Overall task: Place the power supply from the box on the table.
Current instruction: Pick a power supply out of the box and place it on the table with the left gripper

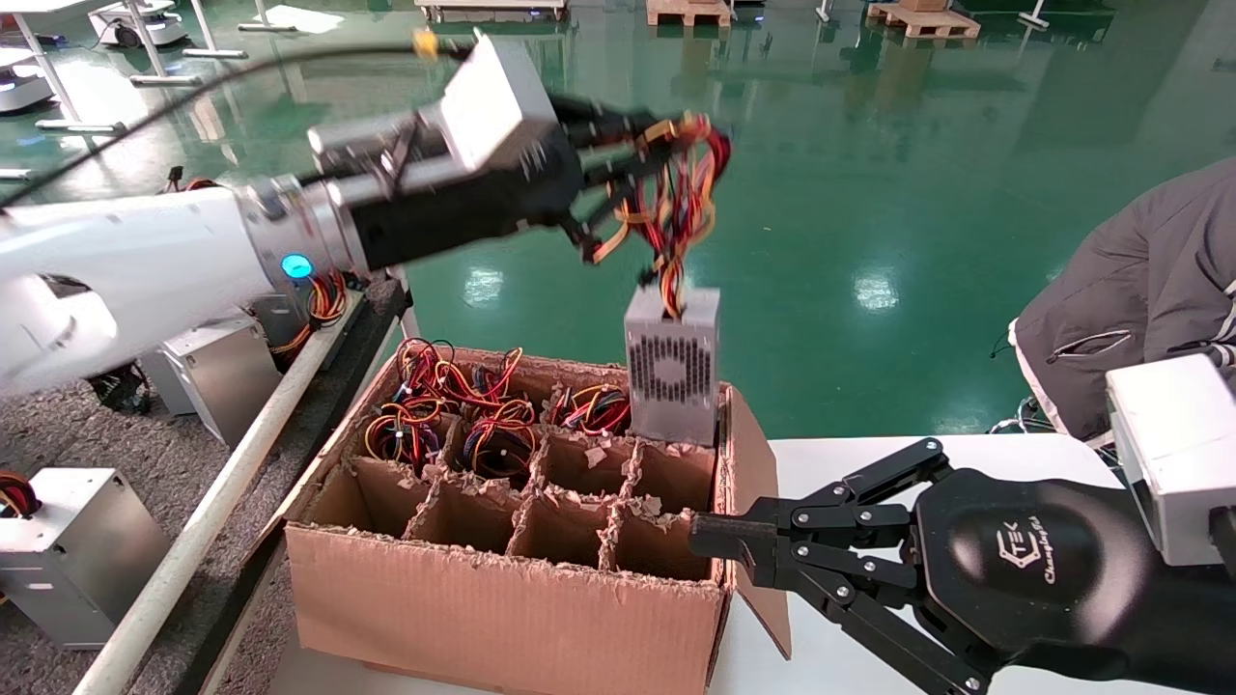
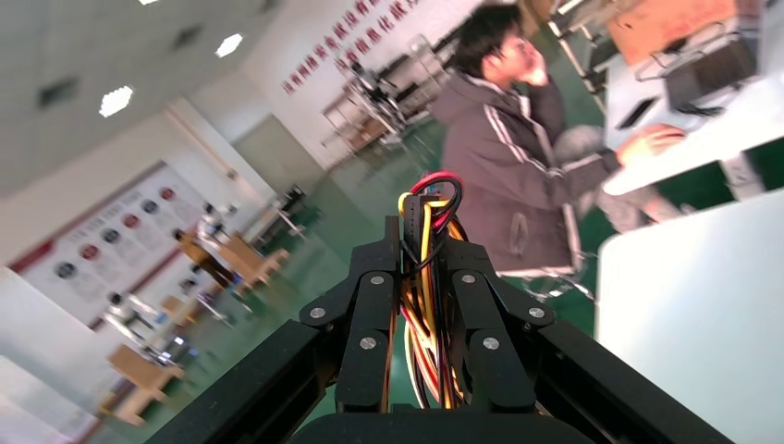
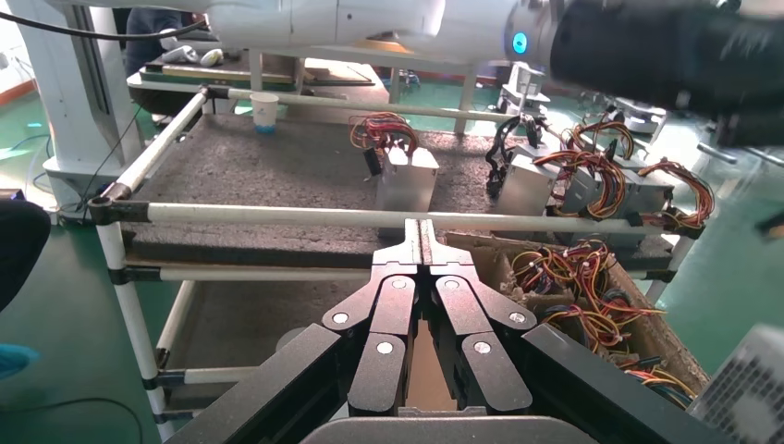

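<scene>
Desk point(image 1: 58, 425), grey felt, runs along box point(image 1: 502, 598)'s left side. L hand point(image 1: 618, 183) is clamped on the wire bundle, so the PSU point(image 1: 673, 367) dangles grille-forward over the box's far-right cell, prob. lifted by cables since the body sits too snug. R hand point(image 1: 719, 541), fingers together, idles at box's near-right corner.
</scene>
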Controlling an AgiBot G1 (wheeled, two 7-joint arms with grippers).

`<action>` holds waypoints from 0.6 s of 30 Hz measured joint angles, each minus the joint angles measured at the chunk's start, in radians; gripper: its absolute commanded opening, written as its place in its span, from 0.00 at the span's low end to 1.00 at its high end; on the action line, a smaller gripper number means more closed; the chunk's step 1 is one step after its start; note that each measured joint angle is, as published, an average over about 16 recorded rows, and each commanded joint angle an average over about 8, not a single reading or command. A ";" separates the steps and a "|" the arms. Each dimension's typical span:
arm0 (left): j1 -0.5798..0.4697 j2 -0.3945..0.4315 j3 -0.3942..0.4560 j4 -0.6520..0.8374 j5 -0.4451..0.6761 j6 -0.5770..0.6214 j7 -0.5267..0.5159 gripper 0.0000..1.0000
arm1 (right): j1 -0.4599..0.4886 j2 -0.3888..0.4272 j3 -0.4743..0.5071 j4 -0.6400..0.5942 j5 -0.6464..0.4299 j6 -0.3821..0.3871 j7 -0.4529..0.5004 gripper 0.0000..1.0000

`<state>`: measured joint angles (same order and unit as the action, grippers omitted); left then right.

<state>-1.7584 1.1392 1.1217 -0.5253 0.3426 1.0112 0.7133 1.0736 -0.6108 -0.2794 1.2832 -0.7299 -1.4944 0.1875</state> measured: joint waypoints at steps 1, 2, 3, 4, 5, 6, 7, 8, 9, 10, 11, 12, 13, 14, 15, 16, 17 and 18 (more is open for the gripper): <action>-0.005 -0.003 -0.008 0.001 -0.001 0.002 0.005 0.00 | 0.000 0.000 0.000 0.000 0.000 0.000 0.000 0.00; -0.010 -0.005 -0.017 0.002 -0.002 0.003 0.011 0.00 | 0.000 0.000 0.000 0.000 0.000 0.000 0.000 0.00; -0.015 -0.008 -0.025 0.003 -0.003 0.005 0.017 0.00 | 0.000 0.000 0.000 0.000 0.000 0.000 0.000 0.00; -0.020 -0.011 -0.034 0.004 -0.003 0.006 0.022 0.00 | 0.000 0.000 0.000 0.000 0.000 0.000 0.000 0.00; -0.024 -0.013 -0.042 0.006 -0.004 0.007 0.028 0.00 | 0.000 0.000 0.000 0.000 0.000 0.000 0.000 0.00; -0.029 -0.016 -0.050 0.007 -0.005 0.007 0.034 0.00 | 0.000 0.000 0.000 0.000 0.000 0.000 0.000 0.00; -0.034 -0.019 -0.059 0.009 -0.005 0.008 0.040 0.00 | 0.000 0.000 0.000 0.000 0.000 0.000 0.000 0.00; -0.039 -0.022 -0.067 0.011 -0.006 0.008 0.046 0.00 | 0.000 0.000 0.000 0.000 0.000 0.000 0.000 0.00; -0.043 -0.024 -0.075 0.012 -0.006 0.008 0.052 0.00 | 0.000 0.000 0.000 0.000 0.000 0.000 0.000 0.00; -0.048 -0.028 -0.083 0.014 -0.007 0.007 0.058 0.00 | 0.000 0.000 0.000 0.000 0.000 0.000 0.000 0.00; -0.052 -0.031 -0.090 0.016 -0.007 0.006 0.064 0.00 | 0.000 0.000 0.000 0.000 0.000 0.000 0.000 0.00; -0.057 -0.034 -0.098 0.018 -0.007 0.005 0.070 0.00 | 0.000 0.000 0.000 0.000 0.000 0.000 0.000 0.00; -0.061 -0.038 -0.105 0.020 -0.007 0.004 0.076 0.00 | 0.000 0.000 0.000 0.000 0.000 0.000 0.000 0.00; -0.065 -0.041 -0.112 0.023 -0.007 0.003 0.083 0.00 | 0.000 0.000 0.000 0.000 0.000 0.000 0.000 0.00; -0.069 -0.045 -0.119 0.025 -0.007 0.001 0.089 0.00 | 0.000 0.000 0.000 0.000 0.000 0.000 0.000 0.00; -0.073 -0.049 -0.126 0.027 -0.007 -0.001 0.095 0.00 | 0.000 0.000 0.000 0.000 0.000 0.000 0.000 0.00; -0.077 -0.054 -0.132 0.030 -0.007 -0.003 0.101 0.00 | 0.000 0.000 0.000 0.000 0.000 0.000 0.000 0.00; -0.081 -0.058 -0.138 0.033 -0.006 -0.006 0.107 0.00 | 0.000 0.000 0.000 0.000 0.000 0.000 0.000 0.00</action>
<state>-1.8393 1.0812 0.9834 -0.4928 0.3362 1.0055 0.8207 1.0736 -0.6108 -0.2794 1.2832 -0.7299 -1.4944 0.1875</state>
